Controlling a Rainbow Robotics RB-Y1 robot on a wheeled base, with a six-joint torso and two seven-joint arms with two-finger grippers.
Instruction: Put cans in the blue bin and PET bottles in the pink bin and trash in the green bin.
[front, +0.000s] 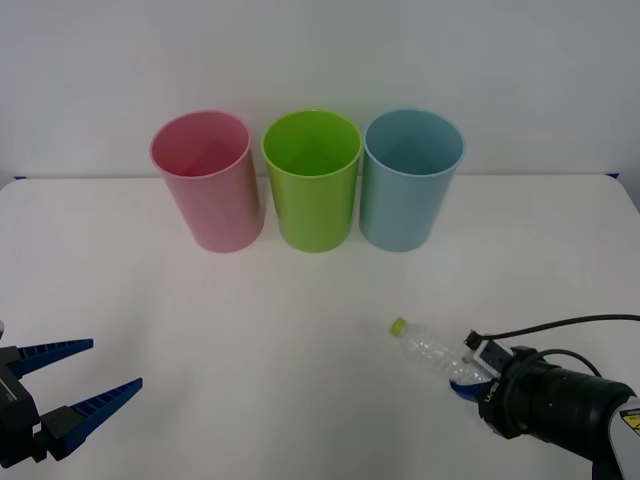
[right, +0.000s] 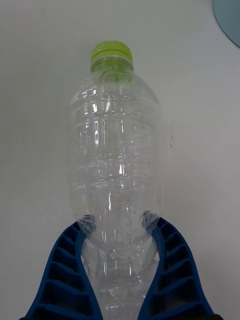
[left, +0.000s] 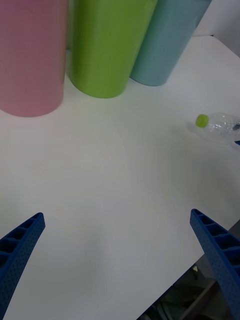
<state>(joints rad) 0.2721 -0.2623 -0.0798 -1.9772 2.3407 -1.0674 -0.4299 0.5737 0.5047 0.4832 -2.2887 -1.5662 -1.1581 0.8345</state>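
A clear crinkled PET bottle (front: 428, 346) with a yellow-green cap (right: 111, 53) lies on the white table at the front right, cap pointing toward the bins. My right gripper (front: 466, 376) is shut on the bottle's base end, and its blue fingers (right: 65, 270) pinch the plastic inward on both sides. The bottle (left: 220, 123) also shows far off in the left wrist view. My left gripper (front: 85, 372) waits open at the front left, holding nothing. The pink bin (front: 207, 178), green bin (front: 312, 177) and blue bin (front: 410, 176) stand upright in a row at the back.
The white table (front: 270, 330) stretches bare between the bins and both grippers. A pale wall rises behind the bins. A black cable (front: 560, 325) runs from my right wrist toward the table's right edge.
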